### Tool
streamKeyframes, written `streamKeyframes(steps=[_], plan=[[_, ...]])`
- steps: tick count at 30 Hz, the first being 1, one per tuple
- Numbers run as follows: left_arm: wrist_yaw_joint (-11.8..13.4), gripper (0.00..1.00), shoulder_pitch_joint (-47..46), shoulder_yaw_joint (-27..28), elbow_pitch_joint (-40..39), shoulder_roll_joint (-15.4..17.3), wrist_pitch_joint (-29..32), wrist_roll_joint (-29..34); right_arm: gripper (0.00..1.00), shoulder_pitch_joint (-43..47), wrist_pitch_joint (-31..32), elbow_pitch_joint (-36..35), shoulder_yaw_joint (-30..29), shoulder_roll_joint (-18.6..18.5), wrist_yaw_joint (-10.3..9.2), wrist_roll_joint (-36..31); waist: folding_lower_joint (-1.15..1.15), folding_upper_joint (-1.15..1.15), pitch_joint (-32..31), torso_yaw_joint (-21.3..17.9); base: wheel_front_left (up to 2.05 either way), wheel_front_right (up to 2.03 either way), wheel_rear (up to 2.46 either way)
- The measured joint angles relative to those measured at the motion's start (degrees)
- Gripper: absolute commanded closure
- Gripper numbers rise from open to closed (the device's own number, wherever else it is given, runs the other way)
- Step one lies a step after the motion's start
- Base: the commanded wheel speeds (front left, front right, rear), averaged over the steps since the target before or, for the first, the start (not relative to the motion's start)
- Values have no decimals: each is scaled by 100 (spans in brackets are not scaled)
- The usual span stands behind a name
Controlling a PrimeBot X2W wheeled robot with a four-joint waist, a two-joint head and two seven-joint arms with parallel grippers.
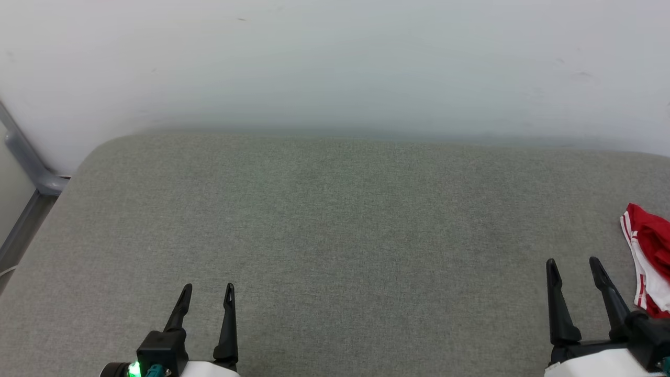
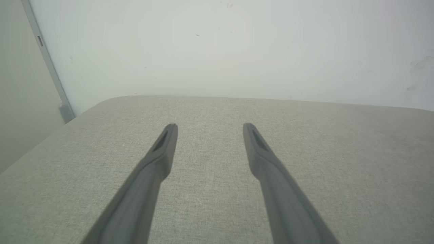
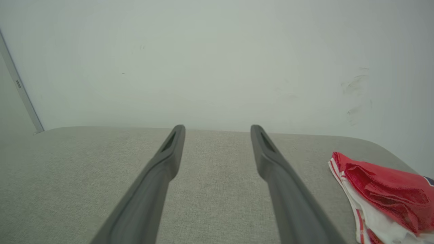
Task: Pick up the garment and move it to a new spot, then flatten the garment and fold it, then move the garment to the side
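Note:
The garment [image 1: 650, 251] is a red and white bundle with striped trim, lying bunched at the far right edge of the grey cushion [image 1: 335, 230]. The right wrist view has the garment [image 3: 386, 193] at its lower right, beside my right fingers and apart from them. My right gripper [image 1: 573, 266] stands open just left of the garment, with nothing between its fingers. At the lower left my left gripper [image 1: 208, 291] is open too, over bare cushion. In the wrist views the left gripper [image 2: 210, 130] and the right gripper [image 3: 217, 132] both point toward the wall.
A pale wall [image 1: 335, 63] rises right behind the cushion's far edge. A grey metal rail [image 1: 26, 157] slants down at the left, past the cushion's rounded left corner. The grey cushion spreads wide between the two grippers.

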Motion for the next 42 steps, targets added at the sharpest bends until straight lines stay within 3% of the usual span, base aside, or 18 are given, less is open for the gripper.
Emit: streamKeyframes(steps=[14,28,29,34,42], plan=[[-132,0,182,38,-78,0,0,-53,0,679,-7,-258,-115,43,-1,233,0,0,-171,-13,0,0,0],[-192,0,229,43,-70,0,0,-57,0,773,-7,-223,-104,45,-1,249,0,0,-181,-60,0,0,0],[-194,100,231,43,-35,-1,1,-57,100,776,-4,-191,-101,45,0,250,0,0,-182,-61,0,0,0],[-200,100,375,31,302,-9,48,-80,100,805,42,143,-96,51,0,278,0,0,-179,-65,0,0,0],[-250,100,312,125,381,-10,286,-969,100,758,270,274,-98,54,0,1133,1,0,-154,-92,0,0,0]])
